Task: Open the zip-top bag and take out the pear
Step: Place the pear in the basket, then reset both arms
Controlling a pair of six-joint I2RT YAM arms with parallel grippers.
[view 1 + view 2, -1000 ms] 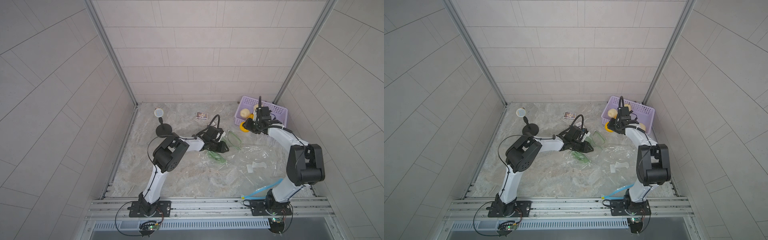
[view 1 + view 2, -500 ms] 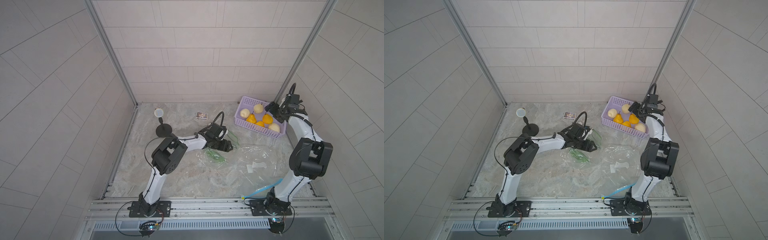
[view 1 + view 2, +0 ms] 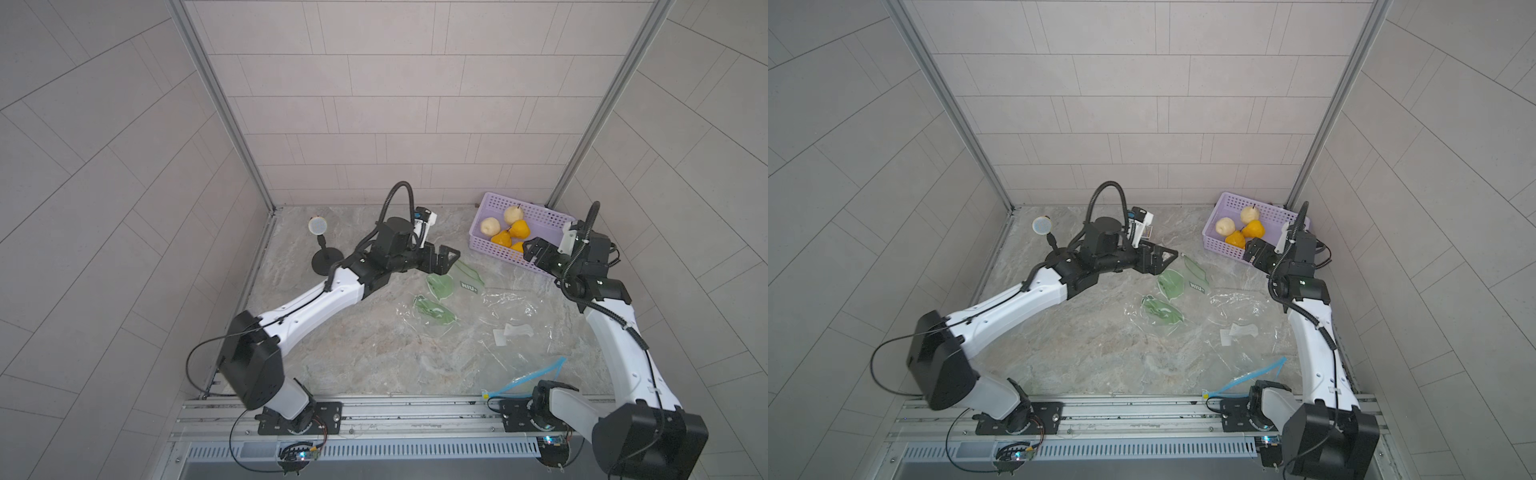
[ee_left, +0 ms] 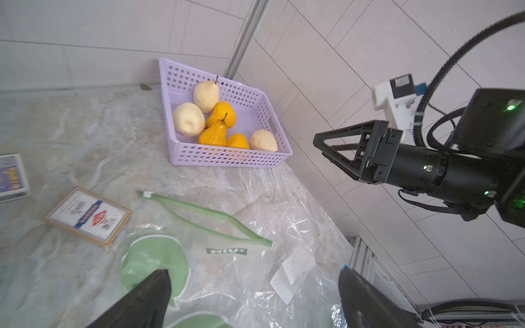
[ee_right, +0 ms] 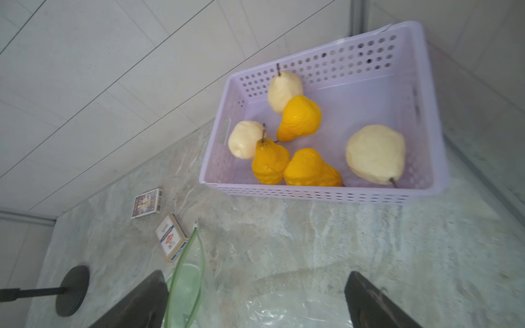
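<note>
Six pears [image 5: 298,119] are lying in the basket [image 3: 492,248] at two o'clock on the table [image 3: 353,345]; the zip-top bag [image 4: 244,269] is lying unzipped, seemingly empty, at eight o'clock from it. The left gripper [image 3: 442,262] and right gripper [image 3: 534,251] are gaping, holding nothing; the task is looking finished.

Zip-top bag [image 3: 459,282]: clear plastic, green zip track [image 4: 204,218], round green prints, small green label. It lies flat and crumpled on the table [image 3: 365,353], mouth parted in a narrow loop. Pears: three pale cream pears [image 5: 376,154] and three orange-yellow pears [image 5: 299,117] lie in the lavender basket [image 3: 540,214] at the table's far right corner; five are clustered, one pale pear sits apart.
</note>
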